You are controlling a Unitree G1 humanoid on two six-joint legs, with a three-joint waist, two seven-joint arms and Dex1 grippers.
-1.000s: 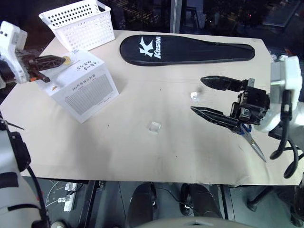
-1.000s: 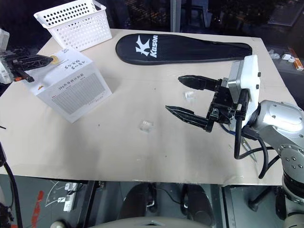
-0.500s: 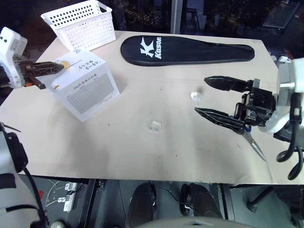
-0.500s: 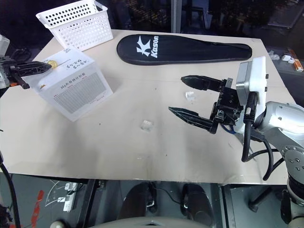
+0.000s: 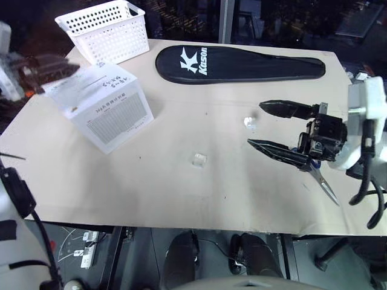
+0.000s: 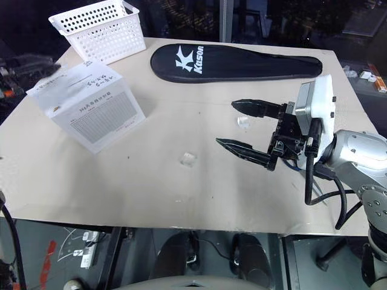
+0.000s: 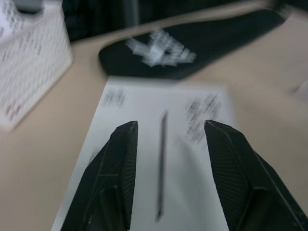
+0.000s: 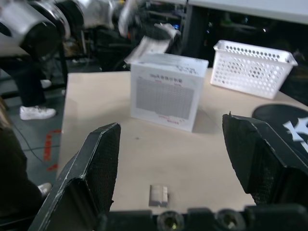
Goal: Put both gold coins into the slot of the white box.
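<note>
The white box (image 5: 109,109) stands at the table's left, black handwriting on its top. My left gripper (image 7: 171,124) hovers level over that top, open, its fingers (image 7: 115,173) on either side of the thin dark slot (image 7: 161,163) with nothing between them. In the left eye view this gripper (image 5: 54,63) is a blur at the box's far left corner. The gold coins are out of view. My right gripper (image 5: 257,124) hangs open and empty over the table's right half, pointing toward the box (image 8: 166,89).
A white perforated basket (image 5: 106,30) stands behind the box. A black racket bag (image 5: 236,63) lies along the far edge. Two small clear plastic pieces (image 5: 250,121) (image 5: 198,160) lie mid-table. Scissors (image 5: 321,184) lie under my right wrist.
My left gripper opened over the box top. The gold coin held at its tips earlier is no longer seen. My right arm stayed put.
</note>
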